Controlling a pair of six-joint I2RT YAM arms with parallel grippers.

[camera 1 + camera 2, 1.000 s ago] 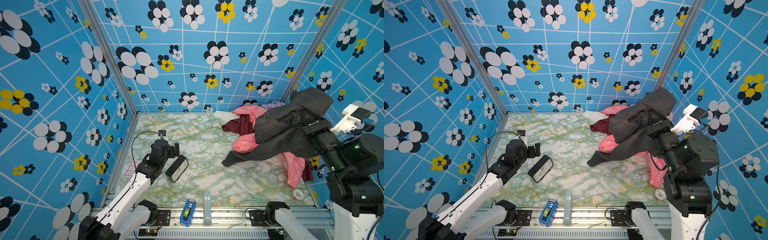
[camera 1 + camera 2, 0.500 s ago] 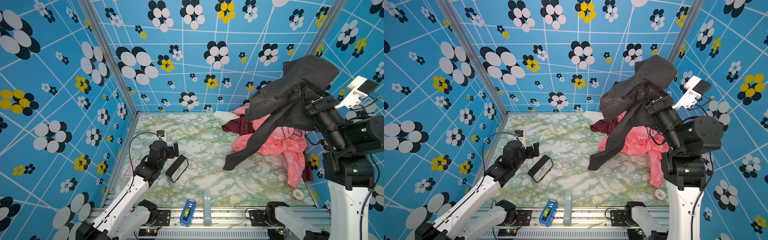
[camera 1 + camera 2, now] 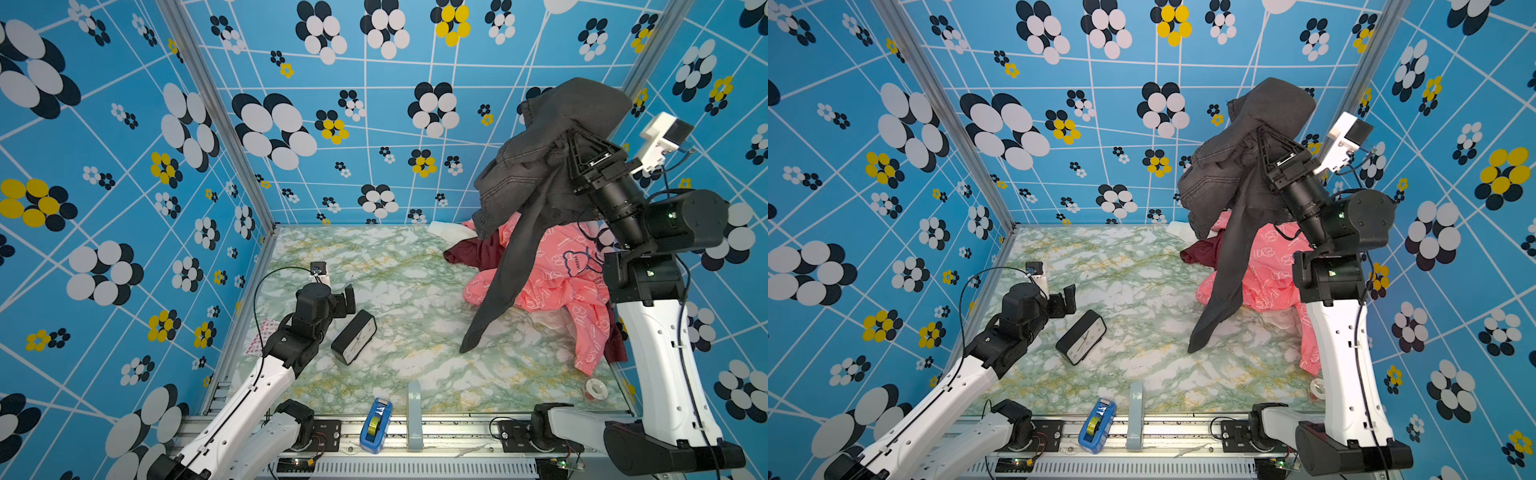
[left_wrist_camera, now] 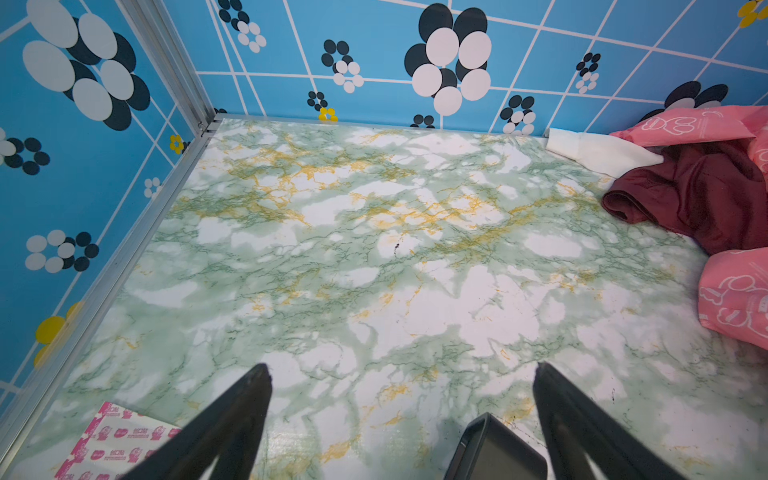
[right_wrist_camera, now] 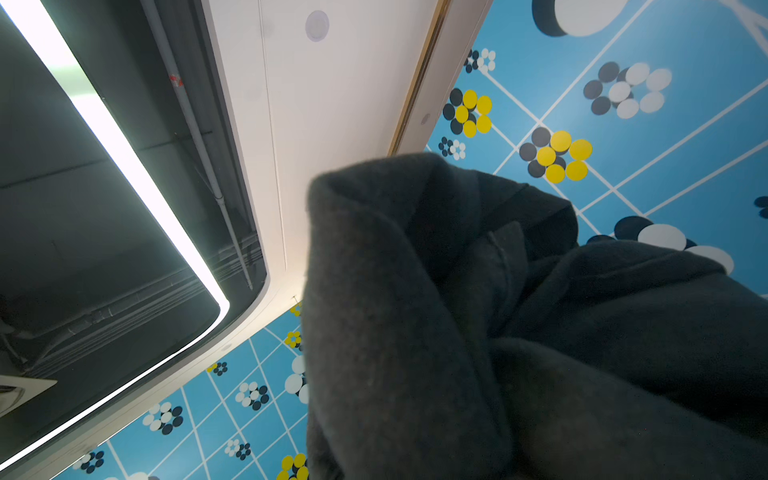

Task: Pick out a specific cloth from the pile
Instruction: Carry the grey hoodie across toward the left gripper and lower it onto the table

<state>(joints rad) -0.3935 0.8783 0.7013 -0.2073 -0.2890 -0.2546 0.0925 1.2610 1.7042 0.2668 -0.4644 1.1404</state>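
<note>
The cloth (image 3: pixel 536 178) (image 3: pixel 1225 178) is charcoal-black and hangs high at the right in both top views. My right gripper (image 3: pixel 575 137) (image 3: pixel 1264 135) is shut on it, with its fingertips buried in the folds. One long sleeve-like end drops over the pile, and its tip (image 3: pixel 471 340) reaches the table. In the right wrist view the cloth (image 5: pixel 457 332) covers the fingers. The pile's pink printed jacket (image 3: pixel 552 274) (image 3: pixel 1271 274) (image 4: pixel 731 303) and maroon piece (image 3: pixel 469 253) (image 4: pixel 698 199) lie below. My left gripper (image 3: pixel 347 297) (image 3: pixel 1065 299) (image 4: pixel 401 370) is open and empty, low at the left.
A black clock (image 3: pixel 353 343) (image 3: pixel 1081 336) (image 4: pixel 494 449) lies just by the left gripper. A pink-printed packet (image 3: pixel 259 336) (image 4: pixel 116 444) sits by the left wall. A blue tape dispenser (image 3: pixel 376 424) and a grey upright post (image 3: pixel 414 409) stand at the front edge. A tape roll (image 3: pixel 596 388) lies front right.
My right arm has swung up and lifted the charcoal cloth off the pile, so its end now hangs down to the table. The left arm has barely shifted.
</note>
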